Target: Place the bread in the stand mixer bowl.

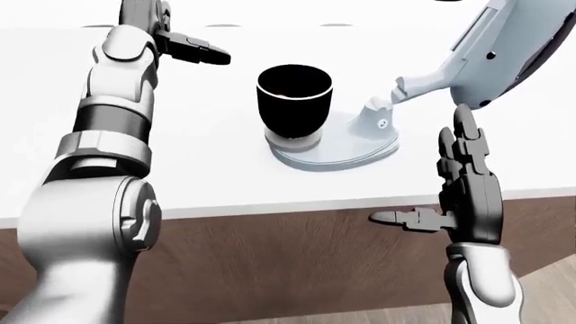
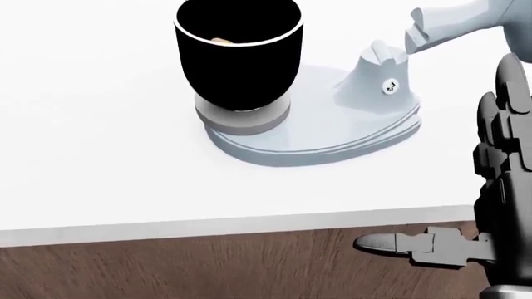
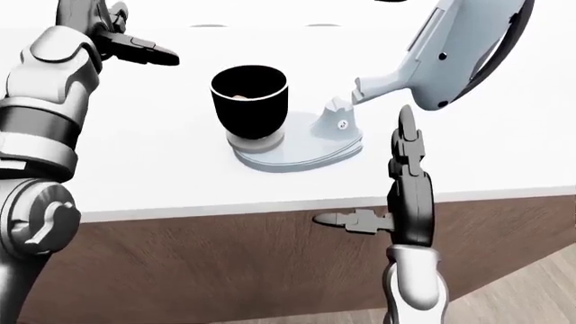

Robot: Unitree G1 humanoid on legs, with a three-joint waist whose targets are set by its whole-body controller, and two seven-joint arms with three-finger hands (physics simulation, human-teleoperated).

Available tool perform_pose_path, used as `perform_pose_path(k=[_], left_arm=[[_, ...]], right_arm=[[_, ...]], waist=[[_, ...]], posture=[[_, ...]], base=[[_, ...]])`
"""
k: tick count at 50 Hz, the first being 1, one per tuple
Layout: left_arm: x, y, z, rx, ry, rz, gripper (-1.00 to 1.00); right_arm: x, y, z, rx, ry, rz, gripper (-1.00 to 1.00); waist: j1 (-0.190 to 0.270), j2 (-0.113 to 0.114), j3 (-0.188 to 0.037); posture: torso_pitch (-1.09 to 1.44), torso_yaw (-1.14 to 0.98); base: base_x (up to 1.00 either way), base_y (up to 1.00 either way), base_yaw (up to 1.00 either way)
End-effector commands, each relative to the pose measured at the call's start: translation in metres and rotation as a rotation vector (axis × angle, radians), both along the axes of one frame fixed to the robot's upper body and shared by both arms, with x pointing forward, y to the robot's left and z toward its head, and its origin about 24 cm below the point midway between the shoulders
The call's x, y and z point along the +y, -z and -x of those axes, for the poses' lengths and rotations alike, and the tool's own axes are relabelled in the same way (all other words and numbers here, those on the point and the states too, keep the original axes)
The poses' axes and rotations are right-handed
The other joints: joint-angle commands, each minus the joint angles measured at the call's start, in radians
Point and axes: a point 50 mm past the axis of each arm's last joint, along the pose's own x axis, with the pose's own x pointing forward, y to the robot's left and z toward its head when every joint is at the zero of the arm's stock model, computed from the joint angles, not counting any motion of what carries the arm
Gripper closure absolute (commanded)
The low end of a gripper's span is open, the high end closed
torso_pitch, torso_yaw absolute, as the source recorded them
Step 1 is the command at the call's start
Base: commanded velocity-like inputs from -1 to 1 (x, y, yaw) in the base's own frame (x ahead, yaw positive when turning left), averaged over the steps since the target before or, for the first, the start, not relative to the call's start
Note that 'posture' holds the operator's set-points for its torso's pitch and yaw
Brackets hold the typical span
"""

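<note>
The bread [image 2: 221, 42] already lies inside the stand mixer bowl [image 2: 239, 59] on the table [image 2: 91, 162]; I judge the task done. My left robot hand [image 1: 189, 49] and right robot hand [image 1: 468, 182] are spread, empty.

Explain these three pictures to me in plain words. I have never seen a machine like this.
These are simulator renders from three cameras on a humanoid robot's head, looking out over its own arms. Two are its left and right eyes; the third looks down more closely. The left hand is raised over the white counter with fingers open, holding nothing. The right hand stands upright at the counter's edge, also open and empty. On the counter sits a stand mixer with its head tilted up, and its dark bowl. A pale sliver inside the bowl, probably the bread, shows in the close view.
</note>
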Motion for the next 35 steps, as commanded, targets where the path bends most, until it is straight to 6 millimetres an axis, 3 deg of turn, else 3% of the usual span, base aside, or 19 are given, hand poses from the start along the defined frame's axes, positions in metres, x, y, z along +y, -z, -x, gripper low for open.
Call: perform_pose_path(k=[1, 13, 35], left_arm=[[0.001, -0.032, 0.008, -0.126, 0.005, -0.018, -1.00], [0.023, -0.026, 0.014, -0.118, -0.030, -0.008, -1.00], [0.039, 0.001, 0.026, -0.104, -0.038, 0.022, -1.00]], right_arm=[[0.002, -0.013, 0.004, -0.079, -0.005, 0.018, -0.98], [0.002, -0.012, 0.003, -0.075, -0.005, 0.016, -0.98], [0.004, -0.011, 0.001, -0.069, -0.009, 0.016, -0.98]], waist=[[0.000, 0.003, -0.026], [-0.001, 0.007, -0.026], [-0.001, 0.014, -0.026]], posture=[[0.00, 0.00], [0.00, 0.00], [0.00, 0.00]], base=[[0.00, 0.00, 0.00], [0.00, 0.00, 0.00], [0.00, 0.00, 0.00]])
